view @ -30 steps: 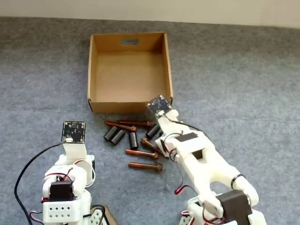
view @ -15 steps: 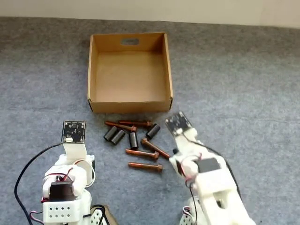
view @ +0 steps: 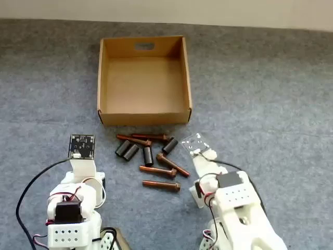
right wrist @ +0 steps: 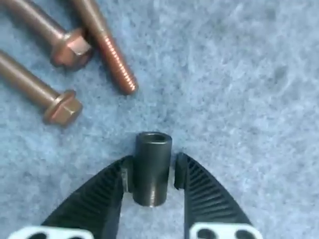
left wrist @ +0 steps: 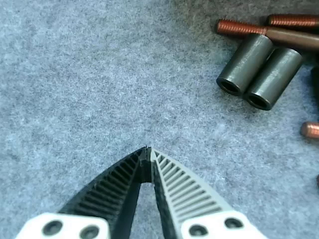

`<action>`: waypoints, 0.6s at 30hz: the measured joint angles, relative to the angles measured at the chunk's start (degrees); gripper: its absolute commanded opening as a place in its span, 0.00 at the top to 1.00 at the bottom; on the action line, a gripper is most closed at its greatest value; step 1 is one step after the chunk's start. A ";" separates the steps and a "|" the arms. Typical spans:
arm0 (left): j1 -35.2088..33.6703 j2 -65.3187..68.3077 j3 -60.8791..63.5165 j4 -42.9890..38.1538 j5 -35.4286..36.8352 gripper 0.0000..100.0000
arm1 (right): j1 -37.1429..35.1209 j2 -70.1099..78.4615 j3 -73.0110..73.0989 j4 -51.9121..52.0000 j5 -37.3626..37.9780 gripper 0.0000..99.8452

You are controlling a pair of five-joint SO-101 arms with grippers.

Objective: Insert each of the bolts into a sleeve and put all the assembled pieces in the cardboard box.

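Observation:
My right gripper (right wrist: 153, 167) is open around a black sleeve (right wrist: 152, 149), upright on the carpet. Three copper bolts (right wrist: 60, 107) lie close ahead of it. The right arm (view: 229, 195) sits at the near right of the pile. My left gripper (left wrist: 148, 152) is shut and empty, low over bare carpet, with two black sleeves (left wrist: 259, 72) lying side by side a short way off. The left arm (view: 73, 203) is at the near left. Several bolts (view: 161, 184) and several sleeves (view: 127, 150) lie in front of the open cardboard box (view: 102, 78).
The box stands at the back centre with nothing inside, its front wall (view: 144, 117) right behind the pile. Grey carpet (view: 260, 104) covers the table, with open room on both sides of the box. A black cable (view: 26, 190) loops beside the left arm.
The right arm has drawn back from the pile near the box front towards its own base. The left arm has not moved.

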 measured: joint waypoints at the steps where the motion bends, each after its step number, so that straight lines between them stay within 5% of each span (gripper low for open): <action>1: 0.00 0.00 0.00 0.00 0.00 0.99 | 0.00 1.14 -0.88 0.09 0.00 0.85; 11: 0.00 0.00 0.00 0.00 0.00 0.99 | 0.00 2.90 -0.18 -4.40 0.09 0.86; 15: 0.00 0.00 0.00 0.00 0.00 0.99 | 0.09 2.81 2.55 -7.91 0.09 1.00; 18: 0.00 0.00 0.00 0.00 0.00 0.99 | 0.53 2.73 2.64 -8.35 0.09 1.00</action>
